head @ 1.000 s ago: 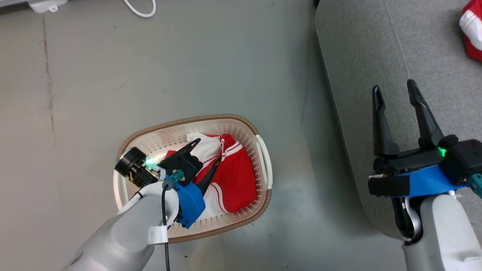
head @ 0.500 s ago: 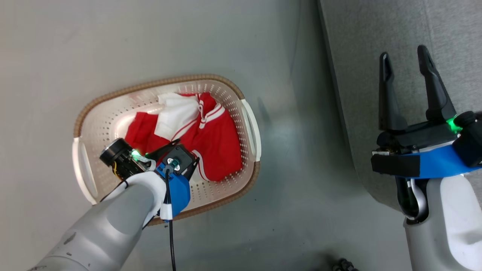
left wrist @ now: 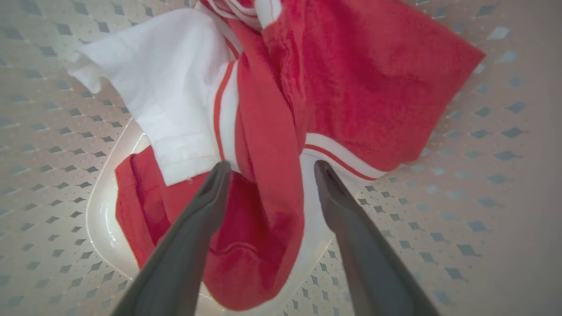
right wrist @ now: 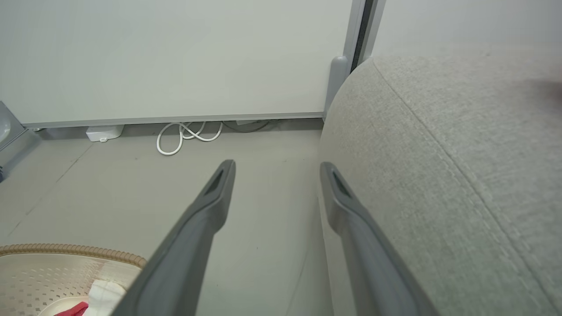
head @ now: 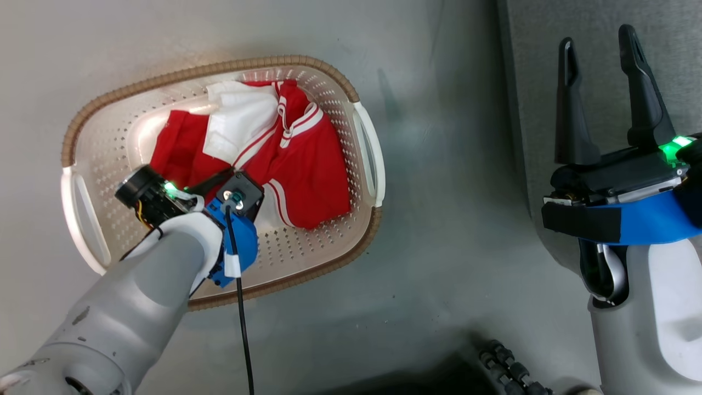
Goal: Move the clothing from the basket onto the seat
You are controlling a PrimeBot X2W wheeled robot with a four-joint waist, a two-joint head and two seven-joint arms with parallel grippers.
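Grey floor (head: 439, 247) carries the basket (head: 192, 71) at my head view's upper left, the clothing (head: 312, 186) inside it, my left gripper (left wrist: 270, 166) fingers apart around a red fold, my right gripper (head: 598, 37) likewise apart at upper right before the seat (head: 537, 66).

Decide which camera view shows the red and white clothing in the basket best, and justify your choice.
Left wrist view: the clothing is close up, stripes, white panel and folds clear, beneath the open left gripper. The head view shows it in the basket, partly behind the left arm. The right wrist view catches a small scrap.
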